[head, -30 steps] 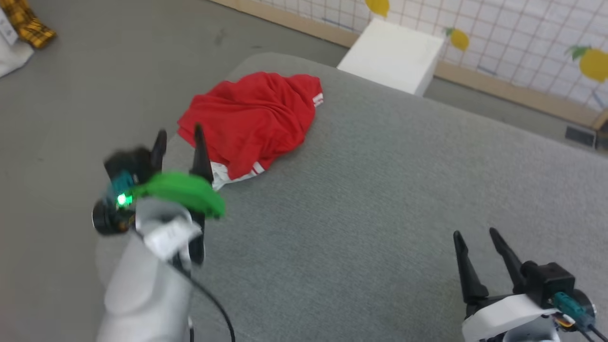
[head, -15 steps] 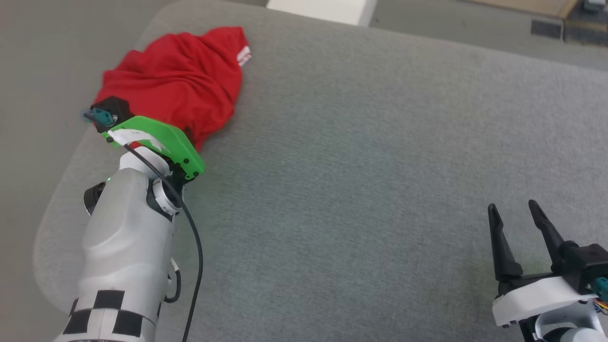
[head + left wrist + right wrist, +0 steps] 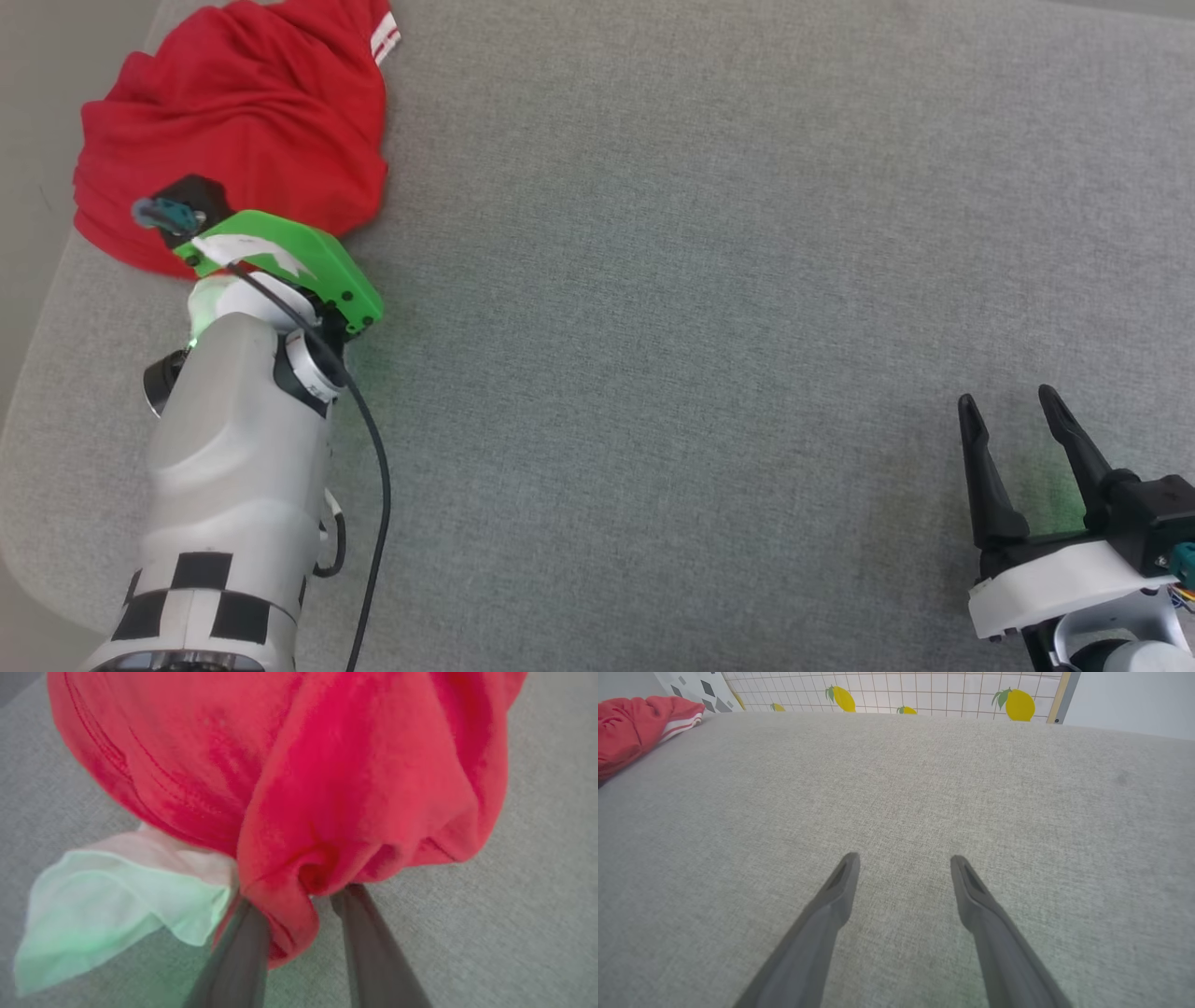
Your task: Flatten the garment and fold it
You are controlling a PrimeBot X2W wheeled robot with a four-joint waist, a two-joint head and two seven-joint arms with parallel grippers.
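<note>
A grey, cloth-covered table (image 3: 700, 280) with a fine weave spreads wide; its corner is rounded at the lower left. A grey floor (image 3: 21, 112) lies beside its left edge. Beyond the table's far edge stands a white wall (image 3: 952, 690) with a thin grid and yellow lemons (image 3: 1020, 705) with green leaves. A tan post (image 3: 1059, 695) borders it on the right, and a white panel (image 3: 698, 688) with grey diamonds stands at its left.

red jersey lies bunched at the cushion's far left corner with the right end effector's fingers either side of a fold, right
No: it is the left end effector whose fingers stand either side of that fold of the red jersey, as the left wrist view shows. The right end effector is open over bare grey cushion, apart from the jersey. The rest holds.
</note>
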